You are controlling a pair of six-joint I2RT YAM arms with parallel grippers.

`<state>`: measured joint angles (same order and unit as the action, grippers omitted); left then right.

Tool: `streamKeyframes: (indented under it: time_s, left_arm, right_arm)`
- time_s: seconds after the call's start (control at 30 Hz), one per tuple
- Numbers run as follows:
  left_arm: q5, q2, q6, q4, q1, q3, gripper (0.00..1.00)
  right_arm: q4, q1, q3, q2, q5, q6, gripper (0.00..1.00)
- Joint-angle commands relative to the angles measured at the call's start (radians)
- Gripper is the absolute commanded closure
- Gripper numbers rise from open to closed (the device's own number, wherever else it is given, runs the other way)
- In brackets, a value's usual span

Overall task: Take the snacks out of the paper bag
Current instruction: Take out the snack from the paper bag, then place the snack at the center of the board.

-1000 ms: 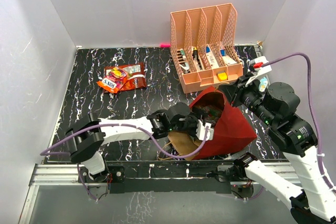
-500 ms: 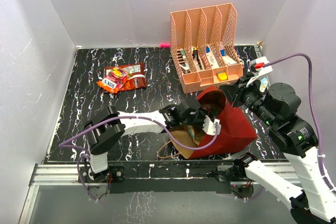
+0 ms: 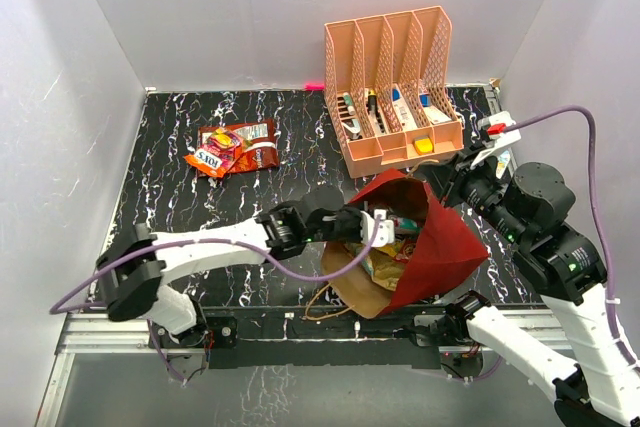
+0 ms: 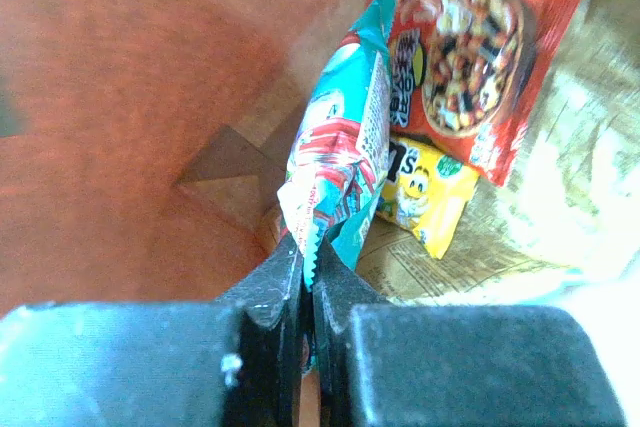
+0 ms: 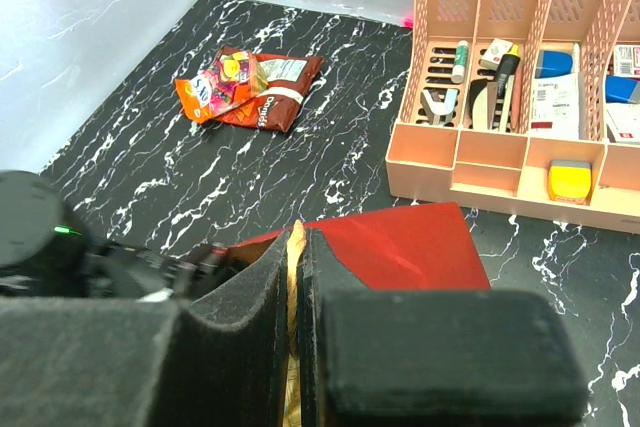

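The dark red paper bag (image 3: pixel 448 247) lies tilted near the front of the table, its kraft-brown mouth facing left. My left gripper (image 3: pixel 384 220) reaches into that mouth and is shut on the crimped edge of a teal-green snack packet (image 4: pixel 340 142); the fingertips (image 4: pixel 283 265) pinch it tight. Behind it in the bag lie a red packet (image 4: pixel 462 57) and a yellow one (image 4: pixel 430 199). My right gripper (image 5: pixel 297 239) is shut on the bag's upper twine handle and holds the mouth up. Several snacks (image 3: pixel 234 148) lie piled on the table at the far left.
A peach-pink mesh organizer (image 3: pixel 392 97) with pens and small items stands at the back, just beyond the bag. A twine handle (image 3: pixel 318 304) trails on the table by the front edge. White walls close in the left, back and right sides.
My left gripper has closed on the teal-green packet inside the bag. The left arm has shifted and straightened. The bag's mouth now stands wider and shows more of its contents.
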<state>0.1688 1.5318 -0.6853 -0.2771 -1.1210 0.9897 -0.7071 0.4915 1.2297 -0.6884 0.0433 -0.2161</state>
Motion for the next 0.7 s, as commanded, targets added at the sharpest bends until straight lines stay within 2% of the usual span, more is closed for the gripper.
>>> streamKeyframes:
  time_s: [0.0,0.27,0.47,0.6,0.67]
  left_arm:
    - [-0.014,-0.191,0.216,0.066,-0.002,0.009,1.00]
    - [-0.043,-0.444,0.552,0.432,-0.003,0.092,1.00]
    - [-0.210,-0.556,0.784,0.707,0.001,0.180,1.00]
    - [-0.381,-0.533,0.896,0.844,0.024,0.248,1.00]
    - [-0.414,-0.522,0.927,0.862,0.065,0.265,1.00]
  right_arm:
    - [0.185,0.001,-0.002,0.033,-0.024,-0.014,0.93]
    - [0.187,0.002,-0.007,0.038,-0.036,0.003,0.93]
    - [0.182,0.002,-0.015,0.040,-0.064,0.013,0.93]
    - [0.179,0.002,-0.009,0.013,-0.216,0.002,0.93]
    - [0.182,0.002,0.014,-0.018,-0.311,0.020,0.93]
